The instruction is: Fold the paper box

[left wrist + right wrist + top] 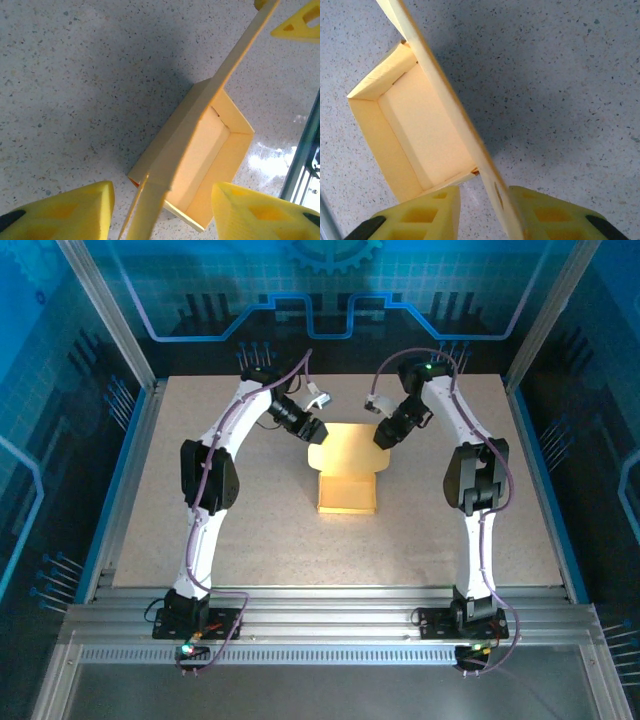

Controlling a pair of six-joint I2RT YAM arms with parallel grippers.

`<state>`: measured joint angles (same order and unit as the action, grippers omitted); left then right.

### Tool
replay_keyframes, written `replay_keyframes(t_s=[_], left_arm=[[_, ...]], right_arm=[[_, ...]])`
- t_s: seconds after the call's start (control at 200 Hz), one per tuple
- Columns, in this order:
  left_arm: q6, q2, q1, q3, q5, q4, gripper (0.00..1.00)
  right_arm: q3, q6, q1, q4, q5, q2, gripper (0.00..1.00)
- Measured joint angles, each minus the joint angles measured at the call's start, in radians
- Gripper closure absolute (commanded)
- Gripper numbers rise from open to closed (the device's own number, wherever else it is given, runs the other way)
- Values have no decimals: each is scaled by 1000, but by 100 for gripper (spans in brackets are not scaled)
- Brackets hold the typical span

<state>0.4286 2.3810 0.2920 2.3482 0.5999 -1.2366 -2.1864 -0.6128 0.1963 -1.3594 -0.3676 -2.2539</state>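
L gripper (162, 200) has jaws wide apart, straddling the raised lid flap (235, 55) of the paper box (347, 492); neither pad is clearly on it. R gripper (485, 196) jaws are apart but narrower. The flap runs between them, against one finger (555, 215), w/ a small gap to the other. Box sits open-topped mid table (218, 567) between both arms. Flap stands at its far edge, grippers at the flap's two corners.
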Motion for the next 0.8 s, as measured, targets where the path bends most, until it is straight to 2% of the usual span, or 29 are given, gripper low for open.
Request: replay_keyframes(t_s=[0.035, 0.095, 0.25, 0.425, 0.705, 0.8], left_arm=[[0, 1, 0, 0, 0, -1, 46], [0, 1, 0, 0, 0, -2, 45], [9, 1, 0, 0, 0, -7, 44], [26, 1, 0, 0, 0, -8, 45], [72, 1, 0, 0, -28, -24, 58], [81, 1, 0, 0, -48, -32, 68]], right_arm=[[0, -2, 0, -3, 0, -1, 76], [-1, -4, 0, -6, 1, -4, 86], [-9, -24, 0, -14, 12, -11, 100], [-11, -34, 2, -17, 18, -11, 100], [-6, -43, 19, -1, 27, -10, 100], [-6, -43, 22, -1, 27, -8, 100]])
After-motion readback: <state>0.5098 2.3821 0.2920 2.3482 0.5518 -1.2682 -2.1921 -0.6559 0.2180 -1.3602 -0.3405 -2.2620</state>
